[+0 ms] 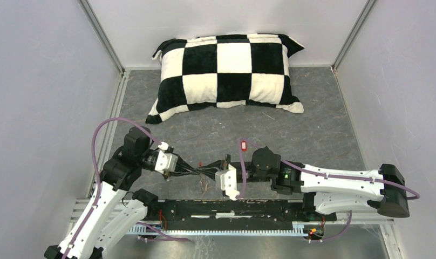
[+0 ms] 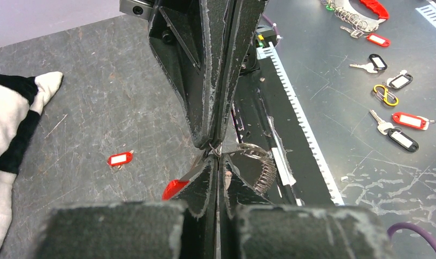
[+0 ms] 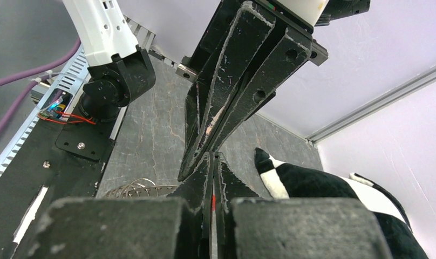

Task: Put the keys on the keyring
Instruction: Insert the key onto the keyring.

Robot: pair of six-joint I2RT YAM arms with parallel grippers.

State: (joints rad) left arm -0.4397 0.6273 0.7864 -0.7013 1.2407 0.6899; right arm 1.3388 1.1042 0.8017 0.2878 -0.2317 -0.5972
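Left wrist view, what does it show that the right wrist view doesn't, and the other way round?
Only the left wrist view: the red key lying on the table, and spare keys and tags past the rail.
Only the right wrist view: the left arm behind its fingers.
Both: the left gripper and right gripper shut, meeting tip to tip, the keyring coil beside them, and the pillow.
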